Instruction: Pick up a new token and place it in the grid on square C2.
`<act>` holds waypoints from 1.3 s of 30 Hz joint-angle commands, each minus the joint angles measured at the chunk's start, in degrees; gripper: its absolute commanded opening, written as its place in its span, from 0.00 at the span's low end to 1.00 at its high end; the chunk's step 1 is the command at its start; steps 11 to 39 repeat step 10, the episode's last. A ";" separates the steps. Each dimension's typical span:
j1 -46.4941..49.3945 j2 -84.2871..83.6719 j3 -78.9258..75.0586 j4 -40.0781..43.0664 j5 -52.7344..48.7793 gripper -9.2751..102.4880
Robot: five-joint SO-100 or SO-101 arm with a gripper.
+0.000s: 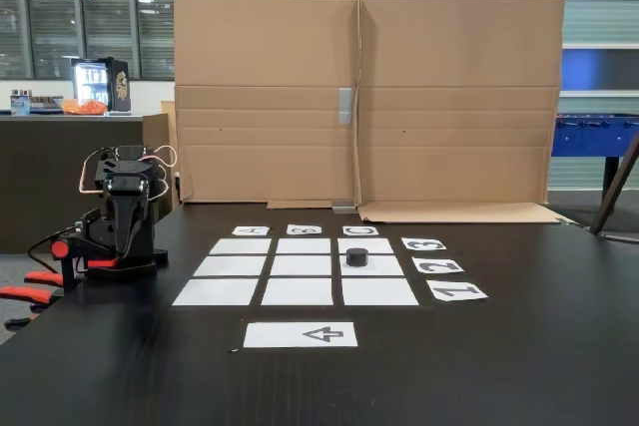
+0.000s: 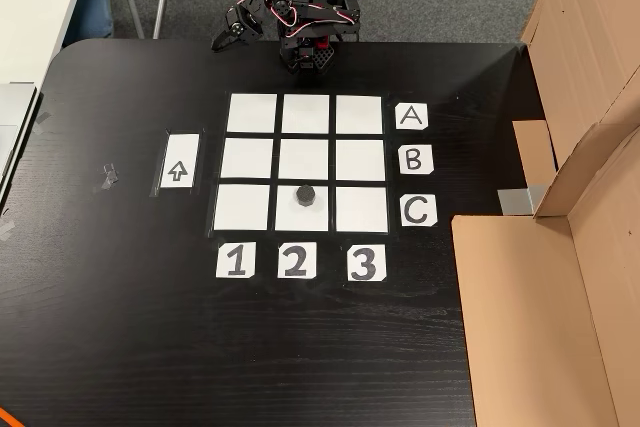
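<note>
Token (image 2: 306,194) is sitting on the grid (image 2: 251,112) already, flat and upright on the middle cell of the row beside the C label (image 2: 418,211), right above the 2 label (image 2: 294,261) in the top-down fixed view. So that's square C2 (image 2: 290,215), and the puck is a bit toward the top of the cell but fully inside it. From the low fixed view it's the same story: black puck (image 1: 356,257) on the cell in the right column, middle row.

Arm is folded up at the far edge of the table (image 2: 120,327), well apart from the grid. Gripper (image 2: 222,40) hangs off past the table edge and the jaws are closed, small and dark against the floor.

Looks to me like the placing is done, so the risks are pretty minor. If another token gets picked next, the arm would swing over the grid and could clip this one or drag a paper cell, since those sheets look loose. The arrow sheet (image 2: 179,161) sits just beside the grid, so it could get scuffed too.
</note>
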 commanded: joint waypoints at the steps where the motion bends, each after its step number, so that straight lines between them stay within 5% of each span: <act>1: 0.26 0.35 -0.18 -0.70 0.35 0.08; 39: 0.53 0.35 -0.18 -0.53 0.44 0.08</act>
